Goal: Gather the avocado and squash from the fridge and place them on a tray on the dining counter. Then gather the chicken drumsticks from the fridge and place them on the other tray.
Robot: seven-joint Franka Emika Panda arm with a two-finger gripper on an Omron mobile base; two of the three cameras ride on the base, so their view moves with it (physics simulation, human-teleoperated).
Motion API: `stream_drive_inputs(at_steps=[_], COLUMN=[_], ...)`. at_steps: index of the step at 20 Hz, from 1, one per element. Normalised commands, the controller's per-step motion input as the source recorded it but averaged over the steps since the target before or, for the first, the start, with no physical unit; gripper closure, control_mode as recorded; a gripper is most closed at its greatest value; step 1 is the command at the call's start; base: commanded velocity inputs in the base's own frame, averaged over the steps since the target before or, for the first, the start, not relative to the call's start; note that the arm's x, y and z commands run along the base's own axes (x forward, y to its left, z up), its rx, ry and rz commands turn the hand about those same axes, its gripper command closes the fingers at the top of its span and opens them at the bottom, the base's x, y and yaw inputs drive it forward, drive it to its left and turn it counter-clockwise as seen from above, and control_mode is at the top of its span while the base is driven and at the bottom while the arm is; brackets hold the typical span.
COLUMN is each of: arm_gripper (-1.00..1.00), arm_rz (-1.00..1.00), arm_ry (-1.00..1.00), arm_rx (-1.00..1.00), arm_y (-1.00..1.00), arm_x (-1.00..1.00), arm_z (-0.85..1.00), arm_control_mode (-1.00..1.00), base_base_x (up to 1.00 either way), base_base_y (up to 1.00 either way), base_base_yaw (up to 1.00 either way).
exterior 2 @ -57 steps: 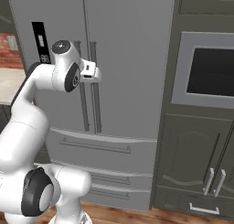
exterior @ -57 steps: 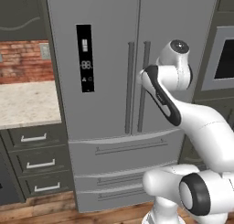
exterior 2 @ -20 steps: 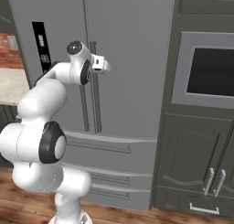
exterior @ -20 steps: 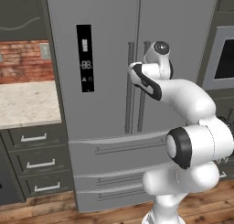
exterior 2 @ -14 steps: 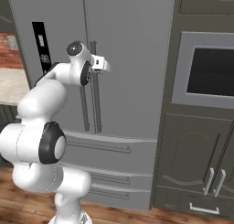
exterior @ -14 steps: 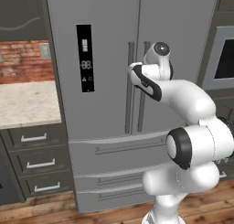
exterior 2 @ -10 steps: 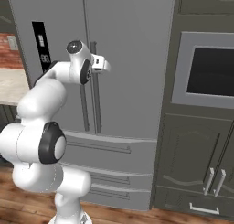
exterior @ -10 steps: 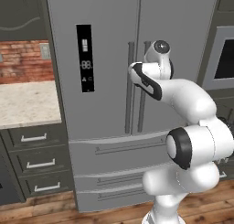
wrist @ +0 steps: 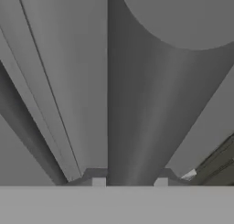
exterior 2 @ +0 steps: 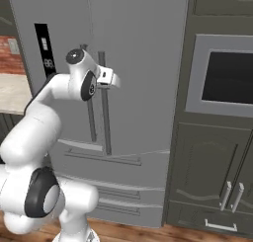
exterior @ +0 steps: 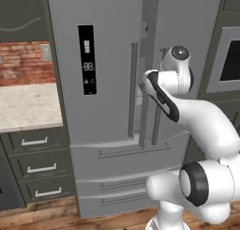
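Step in hand: I am opening the fridge [exterior: 108, 60]; the right-hand door has swung a little way out from the left one, and a dark gap runs between them.
Gripper: my gripper [exterior 2: 109, 79] is clamped on the right door handle [exterior 2: 105, 112], up near its top end. In the hand view the handle [wrist: 137, 104] runs as a thick grey bar straight up between the 2 finger tips, so I judge the hold to be centred.
Arm: it reaches forward from the base with the wrist at about the height of the dispenser panel [exterior: 87, 60].
Task's things: the avocado, squash and drumsticks are, I take it, behind the doors; I cannot see any of them through the narrow gap. The dining counter and the 2 trays are outside my cameras at this moment.
Done so far: nothing gathered, nothing placed, as far as I can see.
Left to do: pull the door wide, pick the avocado and squash, carry them to 1 tray, then bring the drumsticks to the other.
Surroundings: a stone-topped wall counter [exterior: 26, 104] with drawers sits left of the fridge, a built-in oven [exterior 2: 232, 78] to its right.
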Motion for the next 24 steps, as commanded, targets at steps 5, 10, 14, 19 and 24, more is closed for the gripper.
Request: stream_drive_inputs(at_steps=[5, 10, 14, 19, 24], arm_gripper=[1.00, 1.00, -1.00, -1.00, -1.00], arm_rz=[-0.02, 0.00, 0.00, -0.06, -0.09], arm_ry=[0.00, 0.00, 0.02, 0.02, -0.06], arm_rx=[0.06, 0.07, 0.06, 0.00, -0.01], arm_y=[-0.37, -0.63, -0.57, -0.07, 0.30], arm_x=[-1.00, -0.82, -0.72, -0.81, -1.00], arm_z=[0.29, 0.45, 0.43, 0.32, 0.35], arm_control_mode=[-1.00, -1.00, -1.00, -1.00, -1.00], base_base_x=[0.00, 0.00, 0.00, 0.00, 0.00], base_base_y=[0.00, 0.00, 0.00, 0.00, 0.00], base_base_yaw=[0.00, 0.00, 0.00, 0.00, 0.00])
